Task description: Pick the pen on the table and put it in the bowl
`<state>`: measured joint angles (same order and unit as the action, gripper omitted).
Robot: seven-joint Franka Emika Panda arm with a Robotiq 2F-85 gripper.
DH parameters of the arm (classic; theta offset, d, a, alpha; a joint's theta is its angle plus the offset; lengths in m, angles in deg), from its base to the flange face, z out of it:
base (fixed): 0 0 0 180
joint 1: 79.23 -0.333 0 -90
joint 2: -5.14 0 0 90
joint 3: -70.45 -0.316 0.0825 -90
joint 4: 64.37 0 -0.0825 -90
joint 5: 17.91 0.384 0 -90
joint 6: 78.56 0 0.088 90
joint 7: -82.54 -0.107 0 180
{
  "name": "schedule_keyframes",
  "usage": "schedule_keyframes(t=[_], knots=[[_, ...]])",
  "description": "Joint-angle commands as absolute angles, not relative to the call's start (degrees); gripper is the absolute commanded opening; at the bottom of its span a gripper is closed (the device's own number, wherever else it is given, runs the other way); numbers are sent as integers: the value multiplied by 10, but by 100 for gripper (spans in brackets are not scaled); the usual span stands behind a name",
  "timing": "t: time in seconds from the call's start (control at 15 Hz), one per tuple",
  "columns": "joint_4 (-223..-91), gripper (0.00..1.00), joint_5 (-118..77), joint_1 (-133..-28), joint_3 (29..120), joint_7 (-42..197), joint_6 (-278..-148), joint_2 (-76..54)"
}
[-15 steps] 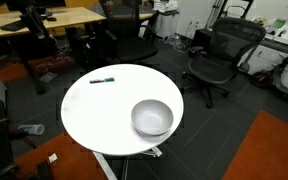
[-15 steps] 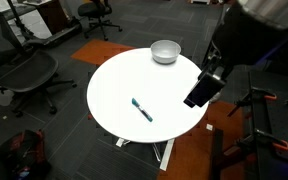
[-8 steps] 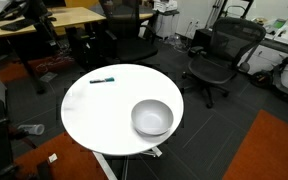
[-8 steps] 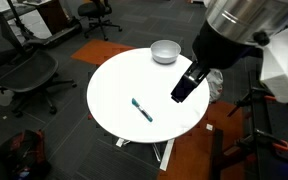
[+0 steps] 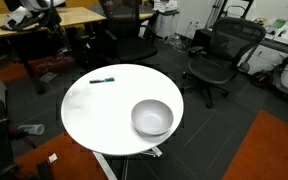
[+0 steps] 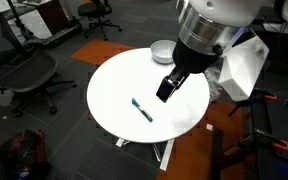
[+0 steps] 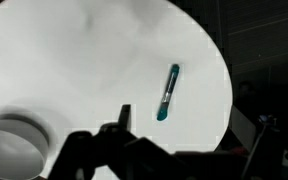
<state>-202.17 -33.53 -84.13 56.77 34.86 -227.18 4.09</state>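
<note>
We are finding the pen (image 6: 142, 110) lying flat on the tabletop (image 6: 109, 85), well apart from the bowl (image 6: 160, 50) at its 1 o'clock. The hand (image 6: 164, 92) is hovering at the pen's 2 o'clock; spread or pressed together, we cannot tell.

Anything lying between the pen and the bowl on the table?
Nothing. In an exterior view, only bare white table shows between the pen and the bowl.

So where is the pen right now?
In both exterior views the pen lies flat on the table near its edge, well apart from the bowl.
</note>
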Motion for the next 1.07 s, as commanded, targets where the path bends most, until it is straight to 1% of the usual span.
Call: schedule_keyframes(t=[0.0,0.2,1.0], knots=[[-1991,100,-346,-862,595,337,-2309,-8],[-1970,100,-341,-876,616,342,-2330,-41],[-1891,100,-319,-917,675,375,-2335,-145]])
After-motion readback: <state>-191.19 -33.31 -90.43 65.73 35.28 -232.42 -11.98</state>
